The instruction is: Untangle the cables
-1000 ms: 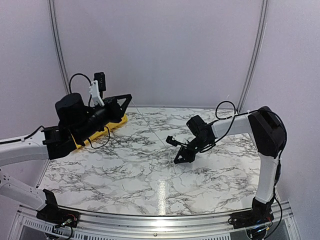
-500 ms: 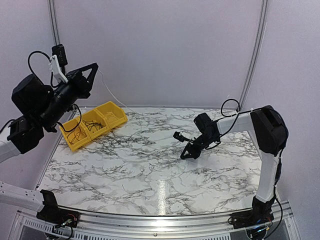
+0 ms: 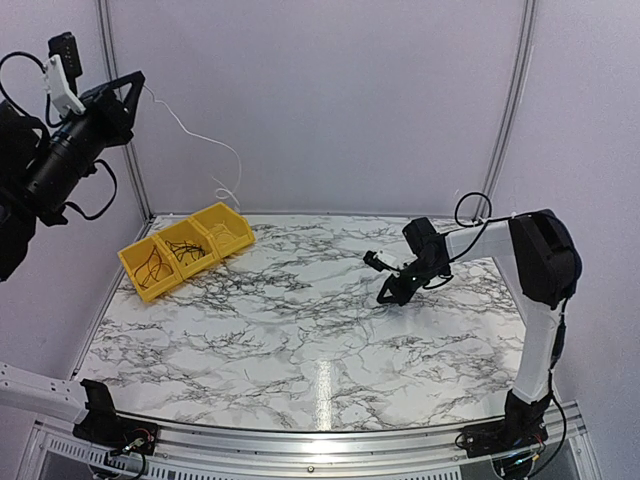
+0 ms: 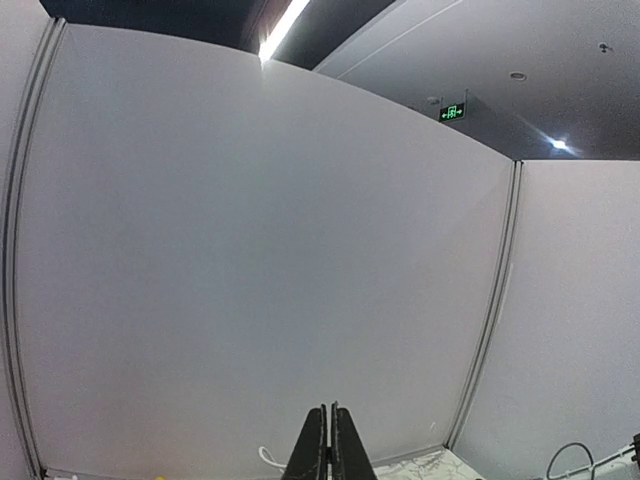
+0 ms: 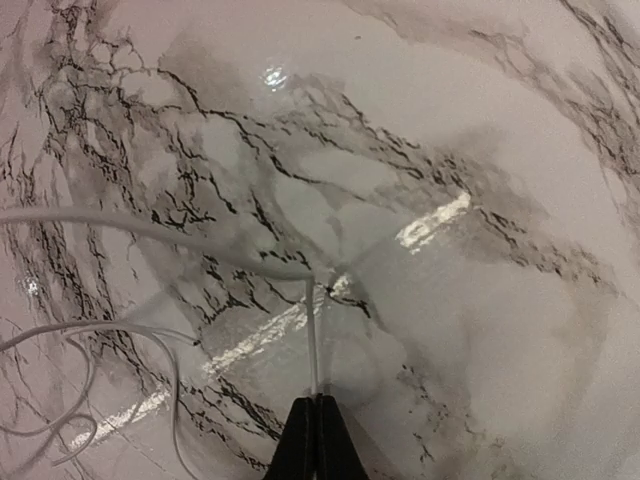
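While the left gripper (image 3: pixel 138 82) is high up, pinched shut on a thin white cable (image 3: pixel 205 135), the right gripper (image 3: pixel 384 299) is low at the table (image 3: pixel 300 340), pinching a white cable (image 5: pixel 312 340) too; dark wires (image 3: pixel 150 268) lie in the yellow bin (image 3: pixel 152 290).

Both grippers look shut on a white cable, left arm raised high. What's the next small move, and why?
Probably lift the left gripper slightly while the right gripper pins another cable low: the left white cable hangs slack, curling above the yellow bin, so more height should keep its loose end clear.
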